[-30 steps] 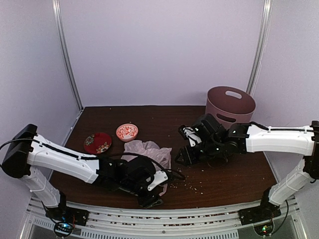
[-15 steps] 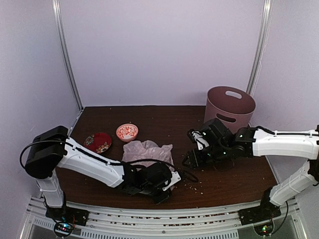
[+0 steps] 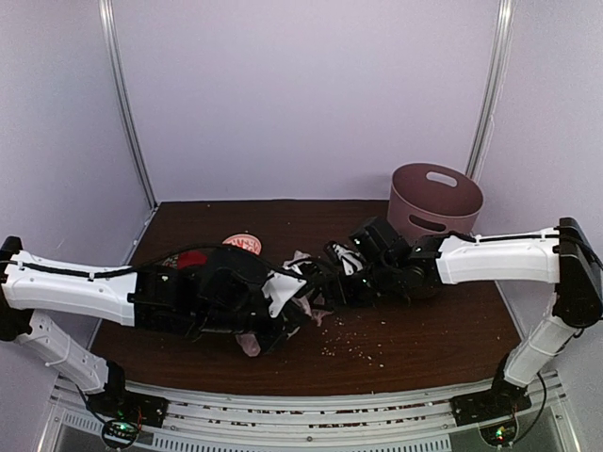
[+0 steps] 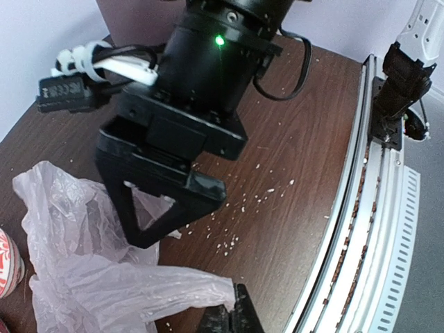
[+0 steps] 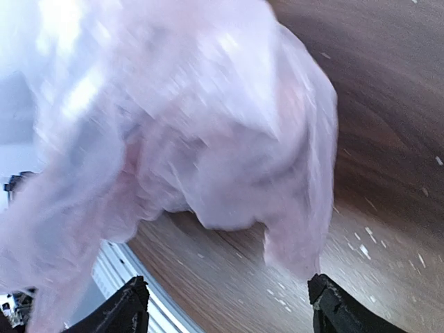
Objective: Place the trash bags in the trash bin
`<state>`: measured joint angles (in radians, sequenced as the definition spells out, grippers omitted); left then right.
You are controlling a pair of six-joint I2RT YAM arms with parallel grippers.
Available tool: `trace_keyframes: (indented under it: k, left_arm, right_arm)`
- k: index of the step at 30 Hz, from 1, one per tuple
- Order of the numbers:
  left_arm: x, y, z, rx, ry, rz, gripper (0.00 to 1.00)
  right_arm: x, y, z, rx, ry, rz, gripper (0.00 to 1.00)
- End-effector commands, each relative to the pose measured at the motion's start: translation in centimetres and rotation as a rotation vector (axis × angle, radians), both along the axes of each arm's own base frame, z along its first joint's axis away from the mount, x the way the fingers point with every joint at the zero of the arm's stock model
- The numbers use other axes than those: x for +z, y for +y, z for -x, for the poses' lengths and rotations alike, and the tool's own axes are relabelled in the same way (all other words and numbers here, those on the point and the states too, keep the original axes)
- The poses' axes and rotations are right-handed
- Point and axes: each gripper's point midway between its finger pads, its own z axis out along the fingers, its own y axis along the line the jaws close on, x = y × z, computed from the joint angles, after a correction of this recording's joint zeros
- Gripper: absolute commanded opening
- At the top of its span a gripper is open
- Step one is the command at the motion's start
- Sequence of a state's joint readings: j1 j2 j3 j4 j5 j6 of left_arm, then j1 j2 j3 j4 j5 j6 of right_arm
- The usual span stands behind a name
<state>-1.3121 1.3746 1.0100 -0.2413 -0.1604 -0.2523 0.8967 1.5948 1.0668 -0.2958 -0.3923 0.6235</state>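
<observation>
Gripper on the left [image 4: 234,313] was pinched tight on an edge of the trash bag [image 4: 90,263], which sprawled across the worktop [image 3: 424,330]. Gripper on the right [image 5: 225,284] hung wide open over it, holding nothing. Trash bin [image 3: 435,198] stood back right, well apart.

No word, number or brand can be read anywhere. At the upper left of the left wrist view, the small black plastic connector block [image 4: 66,90] on the cable carries a line of pale characters, too blurred to make out. The thin translucent pinkish-white plastic bag [image 4: 83,270] at lower left there shows only crinkles, and the dark patch [image 3: 426,224] on the round mauve-brown plastic bin [image 3: 464,218], right of the top view, is too small to read.
</observation>
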Motion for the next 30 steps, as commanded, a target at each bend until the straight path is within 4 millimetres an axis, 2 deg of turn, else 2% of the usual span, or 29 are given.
trace_keyframes:
  k: [1,3,6,10,14,21,23,27,30]
  left_arm:
    - [-0.5,1.4,-0.7,0.079,0.003,-0.031,0.0]
    - [0.2,1.4,-0.9,0.1,0.01,-0.008,0.0]
    - [1.0,1.5,-1.1,0.128,0.021,0.023,0.0]
    - [1.6,1.5,-1.3,0.153,0.026,0.043,0.0]
    - [1.9,1.5,-1.4,0.164,0.03,0.055,0.0]
    - [2.4,1.4,-1.5,0.181,0.042,0.091,0.0]
    - [2.6,1.2,-1.5,0.174,0.047,0.094,0.0]
    - [2.8,1.0,-1.5,0.185,0.059,0.109,0.0]
    - [3.1,1.1,-1.5,0.192,0.064,0.125,0.0]
  right_arm:
    - [3.4,3.1,-1.4,0.067,-0.048,-0.102,0.8]
    - [3.1,2.8,-2.6,0.029,-0.062,-0.058,0.79]
    - [1.8,1.2,-4.1,-0.055,-0.062,0.079,0.77]
    - [1.4,1.5,-3.2,-0.023,-0.036,0.069,0.77]
    - [-0.4,0.5,-2.6,-0.03,-0.024,0.103,0.78]
    - [-3.2,0.1,-2.1,-0.06,0.009,0.119,0.77]
    - [-3.3,0.3,-2.2,-0.07,0.006,0.098,0.75]
    - [-2.1,1.2,-2.9,-0.085,-0.04,0.019,0.69]
    - [-2.2,1.8,-3.3,-0.089,-0.048,-0.006,0.64]
